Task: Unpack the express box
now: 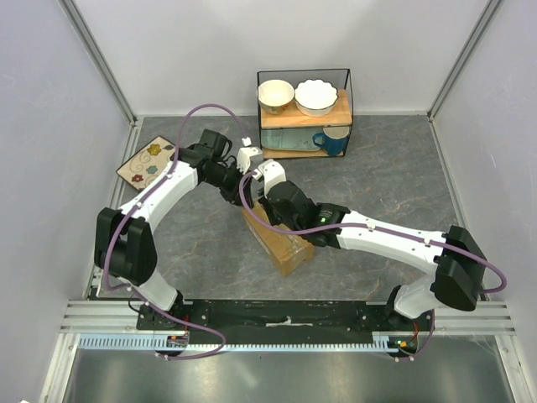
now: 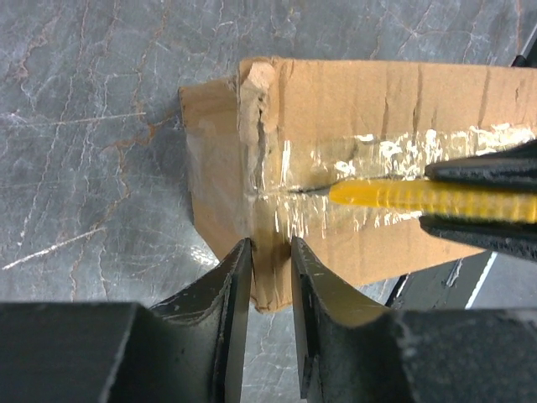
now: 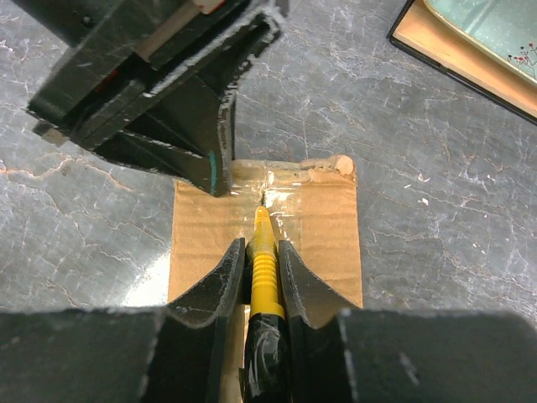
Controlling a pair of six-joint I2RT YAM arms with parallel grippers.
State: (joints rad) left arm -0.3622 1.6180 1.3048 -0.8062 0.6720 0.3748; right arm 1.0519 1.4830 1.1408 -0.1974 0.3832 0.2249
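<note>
The right claw [image 3: 262, 245] is clamped tight on a yellow knife [image 3: 264, 281], both fingers pressed flat against the ribbed handle, with the nose of the knife sticking out ahead of them. The tip sits on the taped seam down the middle of the box [image 3: 323, 252] top, close to the far end, where the clear tape [image 2: 394, 151] is wrinkled and shiny. The left claw [image 2: 270, 250] comes down at that same end from the other side, at the top's end edge between the corner and the seam. Its jaws stand only a narrow way apart with cardboard showing in the gap, and I cannot tell whether they pinch the box or just rest against it. The two claws are near one another, with the knife tip between them. The end corner across from the left claw is crumpled and torn. The box lies flat on the grey marbled table [image 1: 386, 176], about in the middle, turned at a slant and half hidden under the right arm when seen from above. Behind it, by the back wall, stands a wire rack [image 1: 294, 118] with a tan bowl [image 1: 275, 94] and a white bowl [image 1: 316, 96] on its top shelf and a blue mug [image 1: 331, 141] below. Off to the back left lies a flowered tray [image 1: 147, 161], well apart from the box.
</note>
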